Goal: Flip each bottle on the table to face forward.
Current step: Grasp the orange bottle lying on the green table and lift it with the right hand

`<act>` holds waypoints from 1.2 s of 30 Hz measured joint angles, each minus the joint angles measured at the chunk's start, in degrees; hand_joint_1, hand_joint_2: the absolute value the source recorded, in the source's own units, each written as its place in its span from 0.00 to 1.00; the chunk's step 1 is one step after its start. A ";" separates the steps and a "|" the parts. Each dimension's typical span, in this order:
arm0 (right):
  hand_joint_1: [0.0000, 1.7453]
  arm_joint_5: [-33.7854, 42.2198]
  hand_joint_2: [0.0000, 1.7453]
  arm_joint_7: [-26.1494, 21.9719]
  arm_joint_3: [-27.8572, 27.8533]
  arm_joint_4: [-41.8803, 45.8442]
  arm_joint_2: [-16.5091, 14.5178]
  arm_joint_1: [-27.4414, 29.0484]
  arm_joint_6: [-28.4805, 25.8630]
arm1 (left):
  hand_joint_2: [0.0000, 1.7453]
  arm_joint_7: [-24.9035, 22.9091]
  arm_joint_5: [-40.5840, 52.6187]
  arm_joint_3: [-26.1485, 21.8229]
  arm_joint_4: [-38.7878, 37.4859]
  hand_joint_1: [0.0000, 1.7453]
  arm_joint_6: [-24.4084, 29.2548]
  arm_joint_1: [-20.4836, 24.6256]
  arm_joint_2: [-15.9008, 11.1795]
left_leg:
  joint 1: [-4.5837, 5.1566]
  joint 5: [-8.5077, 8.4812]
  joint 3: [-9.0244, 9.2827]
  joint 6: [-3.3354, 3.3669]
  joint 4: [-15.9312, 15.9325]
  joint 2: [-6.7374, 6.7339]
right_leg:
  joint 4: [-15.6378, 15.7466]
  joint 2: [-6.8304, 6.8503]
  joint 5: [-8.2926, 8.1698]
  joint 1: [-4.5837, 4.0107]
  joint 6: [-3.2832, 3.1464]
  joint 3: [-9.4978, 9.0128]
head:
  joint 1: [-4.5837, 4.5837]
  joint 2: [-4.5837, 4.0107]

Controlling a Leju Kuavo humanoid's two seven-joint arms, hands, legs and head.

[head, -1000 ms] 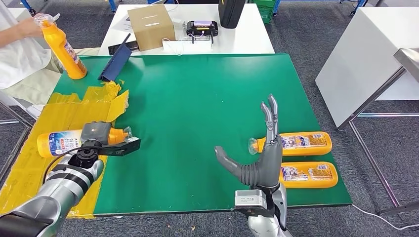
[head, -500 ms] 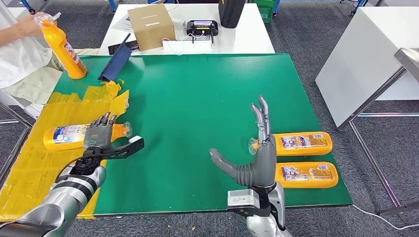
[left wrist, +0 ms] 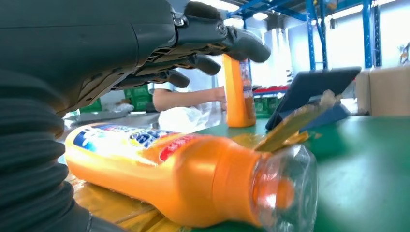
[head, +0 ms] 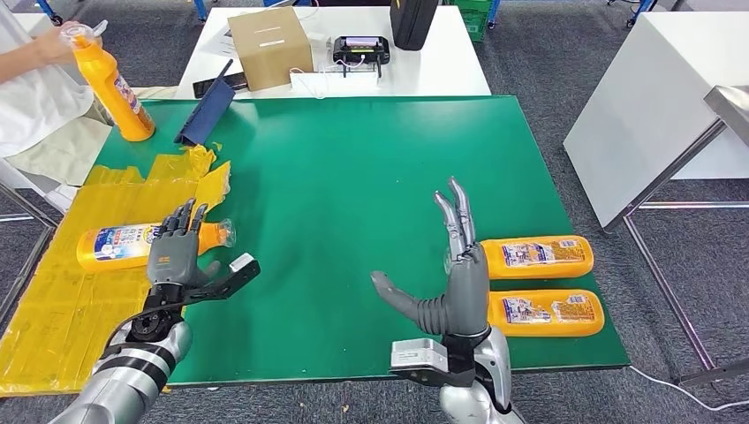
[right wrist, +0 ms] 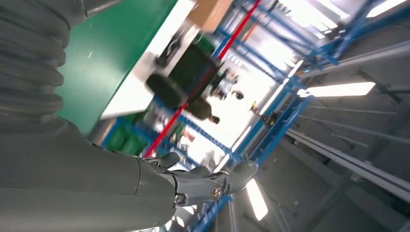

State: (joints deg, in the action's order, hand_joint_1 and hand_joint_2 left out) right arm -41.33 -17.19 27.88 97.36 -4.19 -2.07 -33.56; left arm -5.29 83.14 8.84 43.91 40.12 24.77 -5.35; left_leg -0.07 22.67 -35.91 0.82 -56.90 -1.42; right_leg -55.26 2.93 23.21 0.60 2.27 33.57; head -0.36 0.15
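The left robot hand has let go of the orange bottle at the left of the head view: a second ago its fingers lay over the bottle, and now it stands lifted clear, fingers spread, holding nothing. The bottle lies on its side on the yellow tape, blue-and-white label up, clear cap toward the middle of the table, so this flip looks finished. The right robot hand, low in the frame's centre, has drifted slightly left and is also spread wide and empty. Just right of it lie two more orange bottles, the farther one and the nearer one, both flat with labels showing. In the upper left a person's hand holds an upright bottle on the table's corner, likely the next to be laid down. A dark tablet leans near it; a cardboard box sits on the white bench beyond. Nothing blocks either hand's reach.
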 joint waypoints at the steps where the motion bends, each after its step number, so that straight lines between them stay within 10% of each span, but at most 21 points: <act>1: 0.00 -2.84 1.00 1.59 -0.01 -0.18 0.33 -0.03 -0.08 | 1.00 1.86 0.43 -1.08 3.61 0.00 0.05 -1.80 0.39 | 0.01 0.00 -0.01 0.00 0.00 -0.01 | 0.00 -0.01 0.00 0.01 0.00 0.02 | 0.01 0.00; 10: 0.00 -25.65 1.00 18.06 -3.90 -3.44 9.83 -2.73 13.34 | 1.00 20.72 -15.14 -6.82 34.29 0.00 -0.12 -17.86 8.47 | 0.27 0.10 -0.08 0.09 -0.01 0.06 | 0.04 0.03 0.02 0.20 0.07 0.04 | -0.02 0.00; 15: 0.00 -25.80 1.00 18.07 -9.44 -5.61 15.50 -3.43 18.33 | 1.00 21.39 -31.67 -0.57 44.08 0.00 -5.14 -23.69 8.18 | 0.29 0.10 -0.09 0.12 -0.01 0.15 | 0.05 0.06 0.03 0.20 0.18 0.01 | 0.02 0.00; 36: 0.00 -24.37 1.00 14.25 -17.11 -18.83 28.20 -7.49 26.04 | 1.00 27.63 -51.17 7.81 53.93 0.00 -20.54 -28.62 6.48 | 0.35 0.10 -0.12 0.17 -0.02 0.32 | 0.04 0.13 0.05 0.26 0.29 -0.01 | 0.03 0.00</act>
State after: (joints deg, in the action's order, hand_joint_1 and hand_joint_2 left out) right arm -65.70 -2.93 10.78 78.54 24.00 -9.56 -7.52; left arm 22.34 31.97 16.65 97.84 19.59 -3.84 1.13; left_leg 0.28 22.77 -36.04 0.98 -56.91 -1.10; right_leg -55.21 3.05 23.26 0.85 2.56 33.56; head -0.32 0.15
